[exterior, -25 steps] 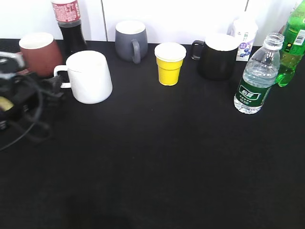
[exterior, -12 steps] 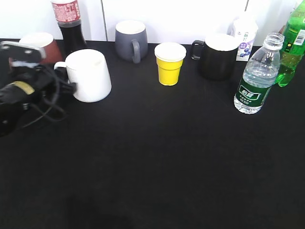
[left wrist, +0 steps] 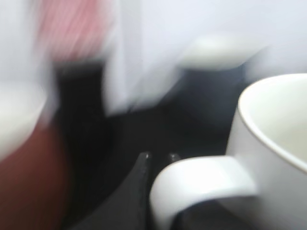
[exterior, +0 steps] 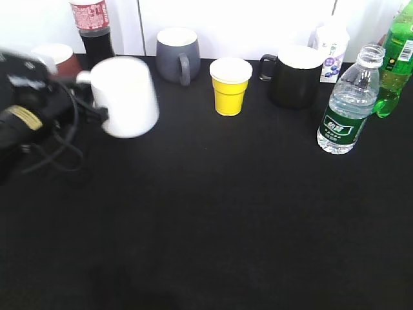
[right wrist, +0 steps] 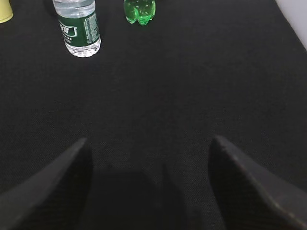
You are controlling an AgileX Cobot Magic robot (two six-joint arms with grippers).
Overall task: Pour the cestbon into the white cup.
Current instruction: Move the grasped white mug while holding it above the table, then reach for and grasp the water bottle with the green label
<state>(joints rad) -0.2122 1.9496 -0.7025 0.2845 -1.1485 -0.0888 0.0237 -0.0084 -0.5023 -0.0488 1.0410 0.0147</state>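
Observation:
The white cup is off the table at the left and slightly tilted, blurred by motion. My left gripper is shut on its loop handle. In the left wrist view the handle lies against my two close-set fingertips, with the cup's rim at the right. The cestbon, uncapped with a dark green label, stands upright at the right. It also shows at the top left of the right wrist view. My right gripper is open and empty over bare black table, well short of the bottle.
Along the back stand a cola bottle, a brown cup, a grey mug, a yellow cup, a black mug, a small white carton and a green soda bottle.
My left arm has come in from the left and closed on the white cup's handle. The cup has risen off the table and shifted slightly right. The cestbon has not moved.

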